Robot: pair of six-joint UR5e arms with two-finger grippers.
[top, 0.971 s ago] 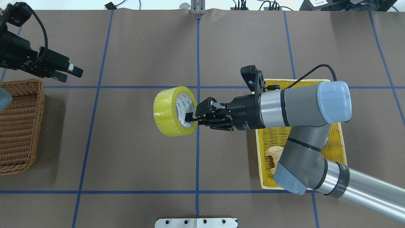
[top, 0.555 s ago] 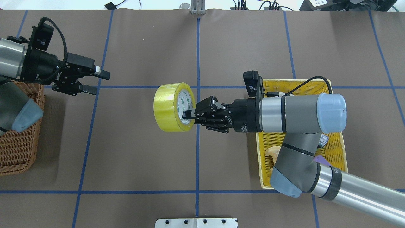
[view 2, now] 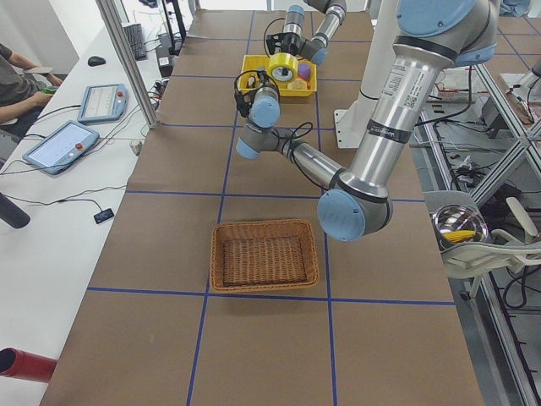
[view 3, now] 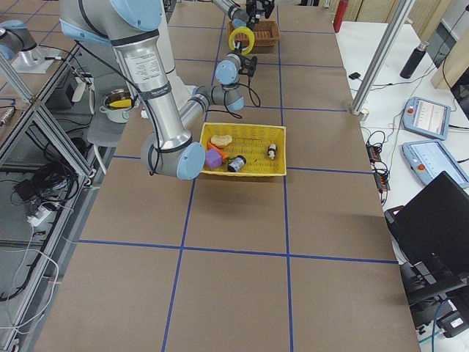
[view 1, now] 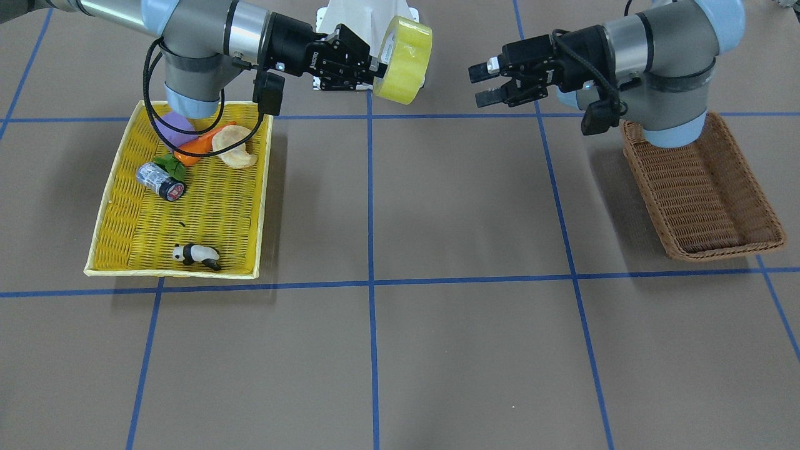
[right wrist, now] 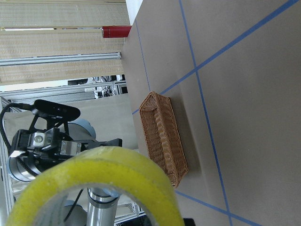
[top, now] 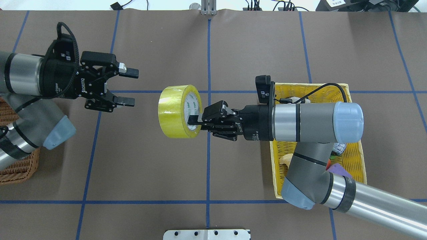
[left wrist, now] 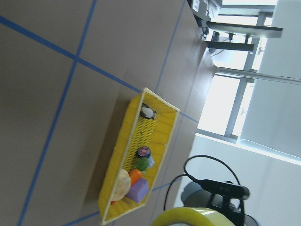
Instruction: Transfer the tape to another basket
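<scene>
Right gripper [top: 195,120] clamped on wall of wide translucent yellow tape roll [top: 173,111]. Left gripper [top: 130,86] spread wide, facing roll, apart. Brown rectangular wicker basket [view 1: 706,200] behind Left gripper.

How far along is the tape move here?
Done: the tape is out of the yellow basket, held in the air by the right gripper. In hand: the open left gripper faces it, not touching. Left: a likely handover, then setting it in the brown basket, which holds nothing.
</scene>
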